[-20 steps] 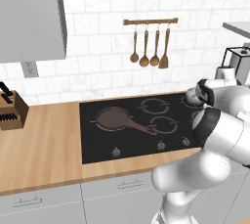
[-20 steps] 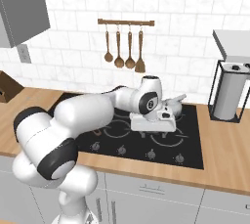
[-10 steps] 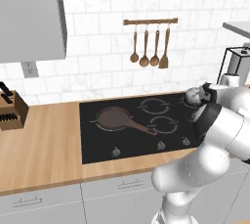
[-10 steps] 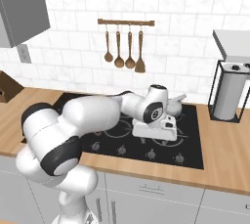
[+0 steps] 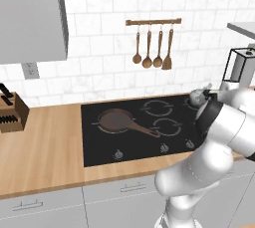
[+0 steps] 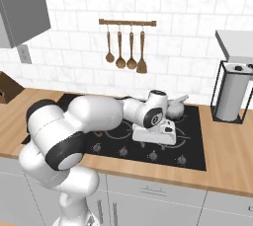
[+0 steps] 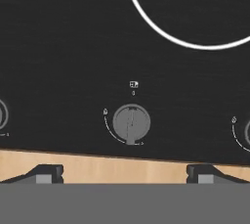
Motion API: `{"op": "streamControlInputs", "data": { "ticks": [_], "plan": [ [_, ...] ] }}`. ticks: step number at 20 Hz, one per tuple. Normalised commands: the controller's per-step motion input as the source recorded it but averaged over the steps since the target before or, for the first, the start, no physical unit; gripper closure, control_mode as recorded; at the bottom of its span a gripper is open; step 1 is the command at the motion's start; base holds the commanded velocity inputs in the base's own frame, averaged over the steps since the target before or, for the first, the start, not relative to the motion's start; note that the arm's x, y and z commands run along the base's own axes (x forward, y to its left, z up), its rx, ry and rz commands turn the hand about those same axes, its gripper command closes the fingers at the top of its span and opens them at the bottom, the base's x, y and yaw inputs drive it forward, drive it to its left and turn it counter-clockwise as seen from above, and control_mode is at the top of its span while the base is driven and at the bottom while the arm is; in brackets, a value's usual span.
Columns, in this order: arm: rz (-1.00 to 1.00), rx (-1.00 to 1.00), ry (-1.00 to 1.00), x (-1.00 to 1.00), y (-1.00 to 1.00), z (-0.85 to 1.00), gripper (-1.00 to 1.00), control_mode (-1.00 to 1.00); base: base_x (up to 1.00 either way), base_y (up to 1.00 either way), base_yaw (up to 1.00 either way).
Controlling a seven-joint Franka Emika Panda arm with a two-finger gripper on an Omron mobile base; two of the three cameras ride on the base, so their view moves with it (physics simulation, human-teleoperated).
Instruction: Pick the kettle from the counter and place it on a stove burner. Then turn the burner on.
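Note:
The silver-grey kettle [image 6: 176, 107] stands on the back right burner of the black cooktop [image 6: 197, 146], also seen as the kettle [image 5: 198, 96] just behind my arm. My gripper [image 7: 125, 174] is open with nothing between its tips and hovers low over the cooktop's front strip. A round grey knob [image 7: 131, 123] lies straight ahead of it, midway between the two tips. A white burner ring [image 7: 146, 15] curves beyond the knob. In the right base view the gripper [image 6: 154, 137] sits in front of the kettle, apart from it. The wood counter [image 7: 122, 165] edge runs under the fingertips.
A frying pan [image 5: 117, 121] rests on the left burner. Neighbouring knobs [image 7: 245, 132] sit to either side of the centred one. A paper towel holder [image 6: 231, 95] stands on the counter right of the cooktop, and a knife block [image 5: 9, 113] at the far left.
My hand has drawn away from the kettle toward the cooktop's front edge and come lower over the knobs. The kettle stays on the back right burner.

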Motion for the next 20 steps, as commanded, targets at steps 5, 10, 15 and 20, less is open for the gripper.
{"op": "streamControlInputs", "data": {
  "ticks": [5, 10, 15, 20],
  "plan": [
    [0.03, 0.04, -0.01, 0.03, 0.0, -0.41, -1.0, -1.0, 0.0, 0.0, 0.0],
    [0.01, 0.0, 0.0, 0.0, 0.0, -0.18, -1.0, -1.0, 0.0, 0.0, 0.0],
    [0.01, 0.0, 0.0, 0.04, 0.0, -0.17, -1.0, -1.0, 0.0, 0.0, 0.0],
    [0.02, 0.0, 0.0, 0.1, 0.0, -0.15, -1.0, -1.0, 0.0, 0.0, 0.0]
  ]
}}
